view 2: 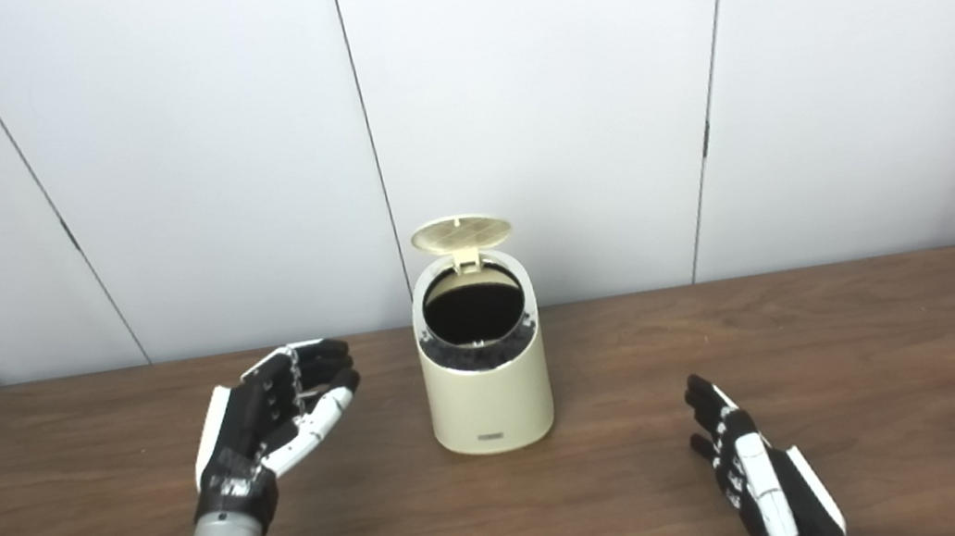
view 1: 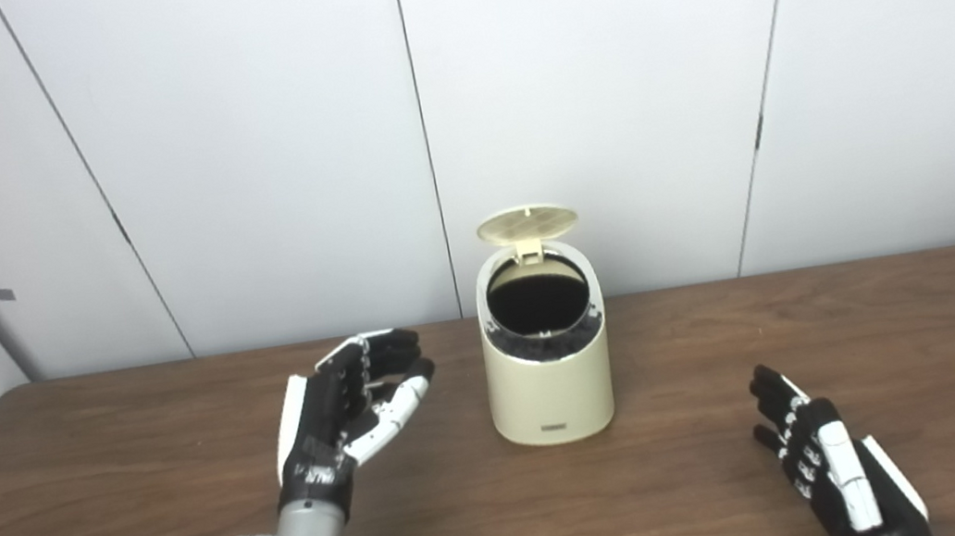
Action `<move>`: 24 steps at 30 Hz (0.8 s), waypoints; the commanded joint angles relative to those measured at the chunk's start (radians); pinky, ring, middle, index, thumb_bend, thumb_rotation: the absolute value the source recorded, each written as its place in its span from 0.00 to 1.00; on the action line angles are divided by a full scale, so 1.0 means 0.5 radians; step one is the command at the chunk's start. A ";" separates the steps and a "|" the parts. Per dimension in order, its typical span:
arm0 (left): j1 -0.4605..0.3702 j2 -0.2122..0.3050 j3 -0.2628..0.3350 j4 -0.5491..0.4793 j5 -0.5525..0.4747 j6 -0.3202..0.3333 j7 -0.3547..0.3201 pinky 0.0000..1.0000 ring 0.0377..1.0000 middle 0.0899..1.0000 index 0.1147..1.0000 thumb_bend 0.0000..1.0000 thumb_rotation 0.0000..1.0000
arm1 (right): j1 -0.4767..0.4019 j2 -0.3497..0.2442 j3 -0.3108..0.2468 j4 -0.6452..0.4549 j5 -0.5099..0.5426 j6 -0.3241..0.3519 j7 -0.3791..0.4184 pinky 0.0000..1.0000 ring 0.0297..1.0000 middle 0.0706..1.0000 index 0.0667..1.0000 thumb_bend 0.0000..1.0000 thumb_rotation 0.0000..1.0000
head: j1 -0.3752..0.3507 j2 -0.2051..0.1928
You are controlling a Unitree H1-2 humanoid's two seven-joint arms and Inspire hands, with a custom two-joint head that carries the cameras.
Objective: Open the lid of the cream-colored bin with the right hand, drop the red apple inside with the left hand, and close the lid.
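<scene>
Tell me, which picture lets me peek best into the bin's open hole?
Either eye view, equally: the bin looks the same size in both, its raised lid clear of the dark opening. The right eye view shows the same hole just as big. Neither view shows anything but darkness inside.

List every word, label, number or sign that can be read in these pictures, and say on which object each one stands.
No text can be read.
Cream-colored plastic bin: a small dark label low on its front, too small and blurred to read.
Black and white left hand: small light markings near the wrist, blurred, not readable.
White wall panel: a small grey tag, with no legible writing.
</scene>
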 commanded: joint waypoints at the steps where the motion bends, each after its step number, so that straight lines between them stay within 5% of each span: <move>1: 0.029 0.018 0.020 -0.055 -0.116 -0.119 -0.060 0.86 0.88 0.93 0.96 0.46 0.77 | -0.136 -0.008 0.021 -0.118 -0.047 0.030 -0.016 1.00 1.00 0.97 0.90 0.67 0.96 | -0.004 0.007; 8: 0.296 0.035 0.070 -0.024 -0.334 -0.241 -0.165 1.00 1.00 1.00 1.00 0.55 0.99 | -0.401 -0.090 0.116 -0.227 -0.277 0.193 -0.001 1.00 1.00 0.96 0.89 0.69 0.98 | -0.010 0.022; 18: 0.452 0.011 0.060 0.202 -0.285 -0.575 -0.146 1.00 1.00 1.00 1.00 0.54 1.00 | -0.893 -0.162 0.220 -0.086 -0.470 0.221 0.023 1.00 1.00 0.97 0.92 0.64 0.98 | -0.007 0.023; 24: 0.467 0.007 0.048 0.246 -0.279 -0.605 -0.138 1.00 1.00 1.00 1.00 0.53 1.00 | -1.123 -0.186 0.281 0.025 -0.619 0.253 0.017 0.97 0.97 0.95 0.90 0.62 0.97 | -0.008 0.030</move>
